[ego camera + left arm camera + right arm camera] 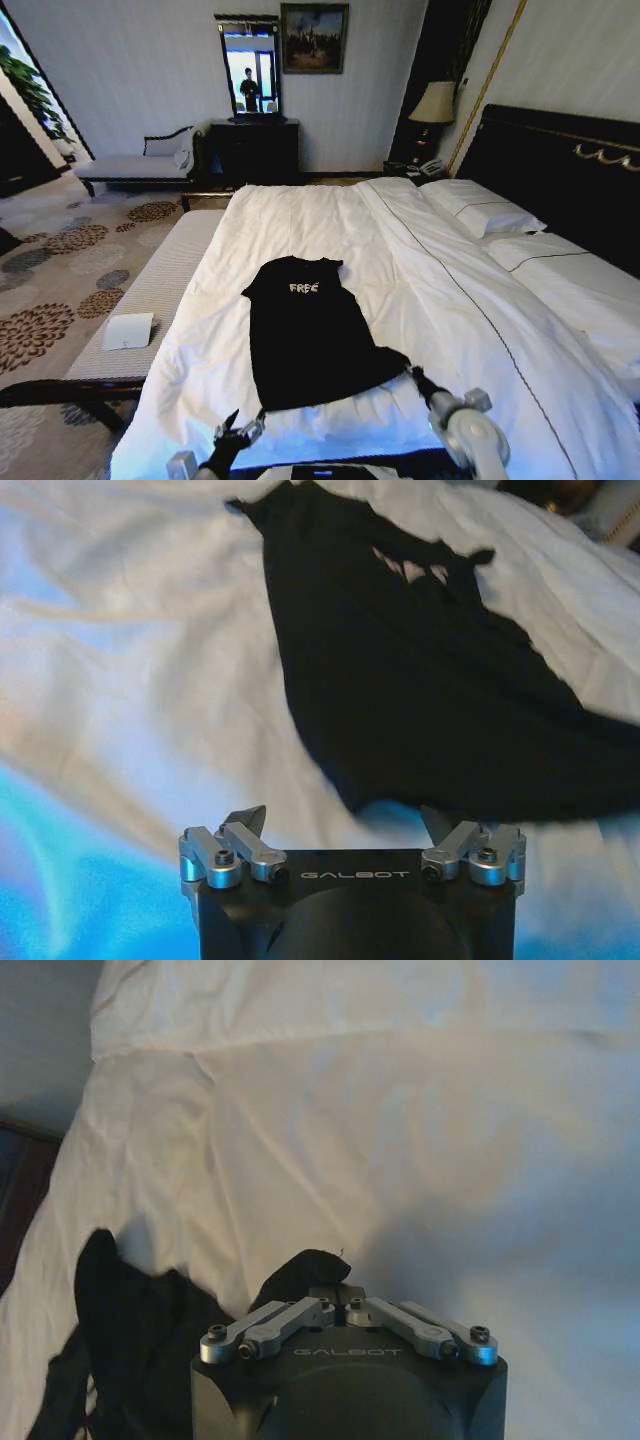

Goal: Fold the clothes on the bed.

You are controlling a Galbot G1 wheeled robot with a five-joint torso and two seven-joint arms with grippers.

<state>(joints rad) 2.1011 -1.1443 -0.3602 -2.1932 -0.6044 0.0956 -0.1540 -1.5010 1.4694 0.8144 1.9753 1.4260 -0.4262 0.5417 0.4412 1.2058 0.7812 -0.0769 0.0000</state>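
Head view: one black T-shirt (312,335) lies flat on the one white bed (400,250). My left claw (238,430) hovers open near its hem. My right claw (340,1305) is closed, pinching the T-shirt's corner.

T-shirt (140,1350) hem corner hidden inside the pinched right gripper (347,1305), its fingertips buried in black fabric, shirt's far side beyond the left gripper (345,820) cut by the frame edge, chest lettering there blurred, sleeves sticking out, visible
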